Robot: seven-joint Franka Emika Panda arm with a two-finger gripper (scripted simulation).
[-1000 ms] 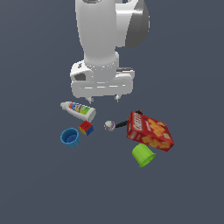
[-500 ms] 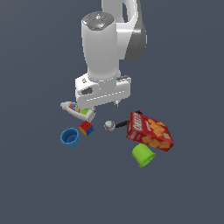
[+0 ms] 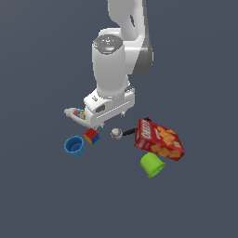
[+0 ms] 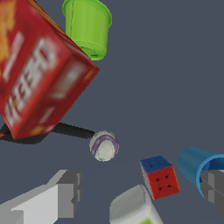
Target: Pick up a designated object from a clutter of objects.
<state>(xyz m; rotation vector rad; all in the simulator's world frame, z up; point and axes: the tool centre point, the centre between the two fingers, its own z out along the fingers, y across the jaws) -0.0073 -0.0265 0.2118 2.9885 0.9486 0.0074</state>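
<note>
Exterior view first: the white robot arm hangs low over the dark grey counter (image 3: 42, 195), its gripper (image 3: 108, 120) hiding part of the white tube-like bottle with a colourful label (image 3: 74, 114). The small whitish-grey ball with a faint purple band (image 3: 116, 134) lies on the counter between the multicoloured puzzle cube (image 3: 91, 136) and the red cracker box (image 3: 159, 140), touching the thin black stick (image 3: 132, 129). A blue cup (image 3: 74, 146) lies near the cube; a green cup (image 3: 152, 164) lies just below the box.

Wrist view: the grey fingers (image 4: 68, 192) stand wide apart, holding nothing. The ball (image 4: 104, 145) rests free, beside the cube (image 4: 160, 176).
</note>
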